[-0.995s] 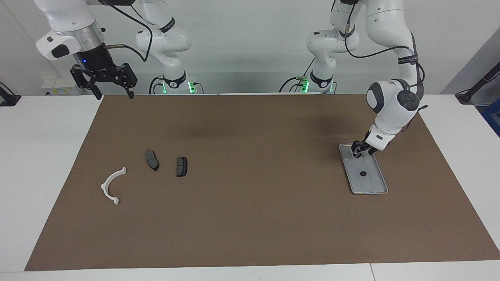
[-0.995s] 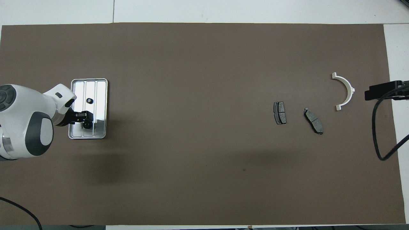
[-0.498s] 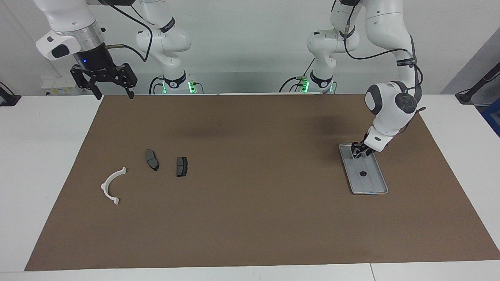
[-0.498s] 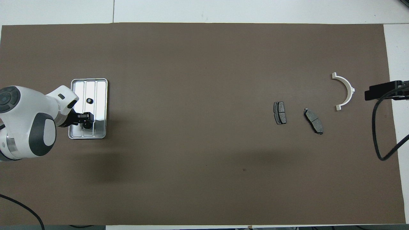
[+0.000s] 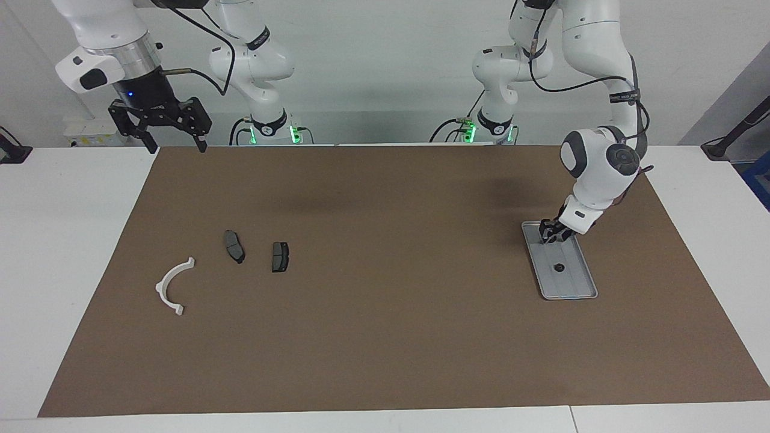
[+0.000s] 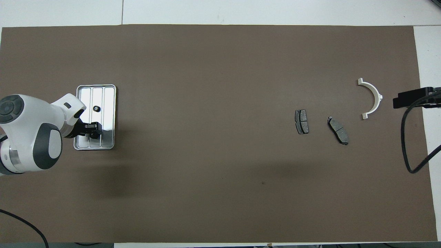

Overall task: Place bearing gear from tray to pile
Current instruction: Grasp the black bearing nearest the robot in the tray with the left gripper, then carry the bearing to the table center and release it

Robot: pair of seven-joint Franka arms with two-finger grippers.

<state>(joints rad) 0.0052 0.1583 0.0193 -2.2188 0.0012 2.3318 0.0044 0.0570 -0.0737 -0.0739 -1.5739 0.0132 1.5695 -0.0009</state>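
Hanging low over the tray (image 5: 571, 282), the left gripper (image 5: 549, 233) is at the tray's end nearer the robots. Its jaws stand part open. Two small black gears lie in the tray. Toward the right arm's end of the counter (image 5: 385, 337) lie two brake pads (image 5: 234, 246) (image 5: 280, 256) and a white bracket (image 5: 173, 285). The right gripper (image 5: 171, 138) waits up high with spread jaws.
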